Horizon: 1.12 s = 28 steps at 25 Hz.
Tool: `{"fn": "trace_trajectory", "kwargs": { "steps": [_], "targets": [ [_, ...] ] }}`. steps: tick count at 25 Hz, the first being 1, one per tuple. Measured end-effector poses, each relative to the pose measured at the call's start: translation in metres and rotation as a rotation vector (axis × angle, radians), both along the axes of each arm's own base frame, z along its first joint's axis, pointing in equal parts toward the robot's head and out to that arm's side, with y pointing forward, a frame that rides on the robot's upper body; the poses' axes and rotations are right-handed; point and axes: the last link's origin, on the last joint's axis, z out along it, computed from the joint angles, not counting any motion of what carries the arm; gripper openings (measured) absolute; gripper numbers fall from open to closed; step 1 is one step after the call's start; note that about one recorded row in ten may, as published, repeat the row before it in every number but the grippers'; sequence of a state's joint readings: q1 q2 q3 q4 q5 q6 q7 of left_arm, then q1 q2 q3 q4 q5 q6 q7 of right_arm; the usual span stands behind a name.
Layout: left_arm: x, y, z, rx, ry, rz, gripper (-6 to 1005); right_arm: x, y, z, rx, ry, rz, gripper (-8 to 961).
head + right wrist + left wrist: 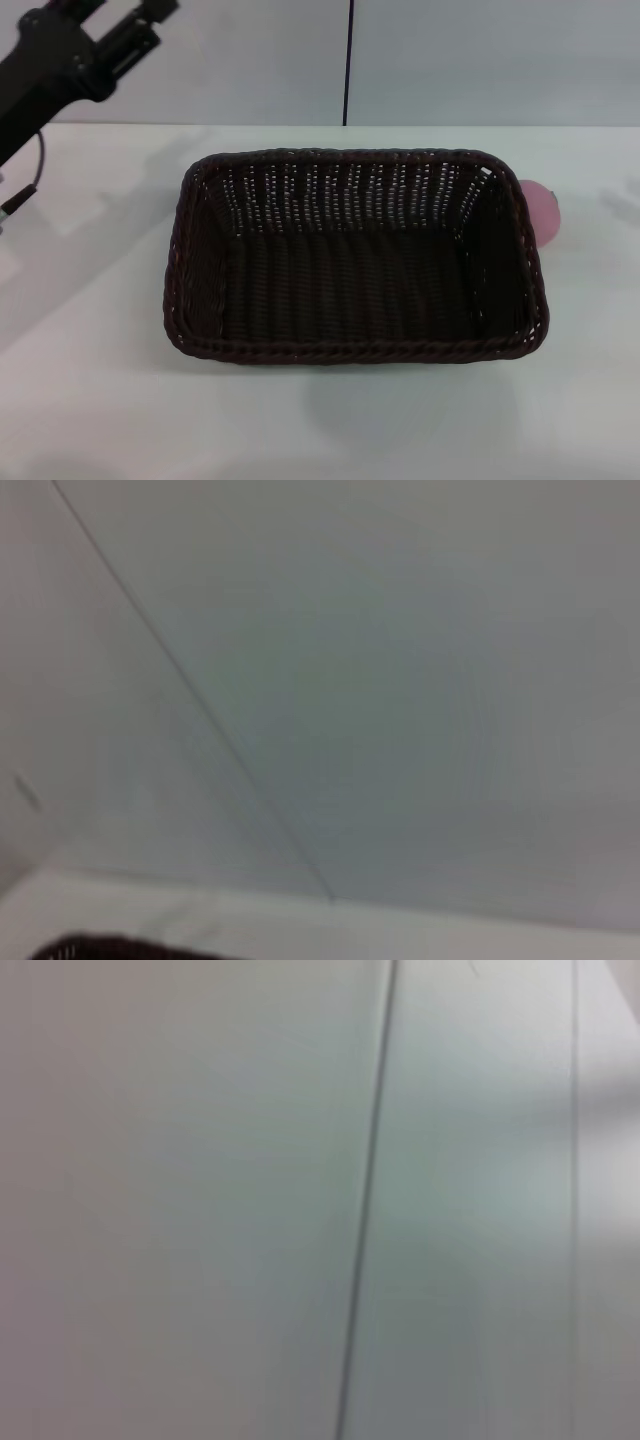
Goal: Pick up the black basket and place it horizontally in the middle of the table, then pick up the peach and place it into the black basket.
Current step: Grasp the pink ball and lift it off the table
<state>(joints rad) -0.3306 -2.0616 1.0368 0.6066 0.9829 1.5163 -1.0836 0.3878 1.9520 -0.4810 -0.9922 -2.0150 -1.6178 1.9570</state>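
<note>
Left end effector (150, 12) raised, touching nothing

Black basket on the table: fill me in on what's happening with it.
Nothing holds the black basket now. It lies lengthwise across the middle of the table, empty. The peach sits on the table just outside its right end, not yet inside. The left arm is raised at the far left; the right arm is out of the head view.
</note>
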Motion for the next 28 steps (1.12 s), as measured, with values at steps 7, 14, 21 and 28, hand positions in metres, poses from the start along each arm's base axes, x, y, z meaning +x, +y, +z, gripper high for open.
{"fn": "trace_trajectory", "kwargs": {
  "steps": [7,14,21,28],
  "targets": [
    [-0.011,-0.011,0.001,0.007,-0.018,0.028,668,-0.019,0.027,0.006,-0.146,-0.089,-0.079,647],
    [-0.02,-0.017,-0.004,-0.011,-0.034,0.063,668,-0.033,0.044,-0.003,-0.258,-0.224,-0.104,656],
    [-0.02,-0.017,-0.003,-0.011,-0.037,0.063,668,-0.052,0.067,-0.019,-0.357,-0.426,-0.114,702],
    [-0.023,-0.019,-0.005,-0.015,-0.043,0.075,668,-0.062,0.077,-0.038,-0.38,-0.494,-0.08,681]
  ]
}}
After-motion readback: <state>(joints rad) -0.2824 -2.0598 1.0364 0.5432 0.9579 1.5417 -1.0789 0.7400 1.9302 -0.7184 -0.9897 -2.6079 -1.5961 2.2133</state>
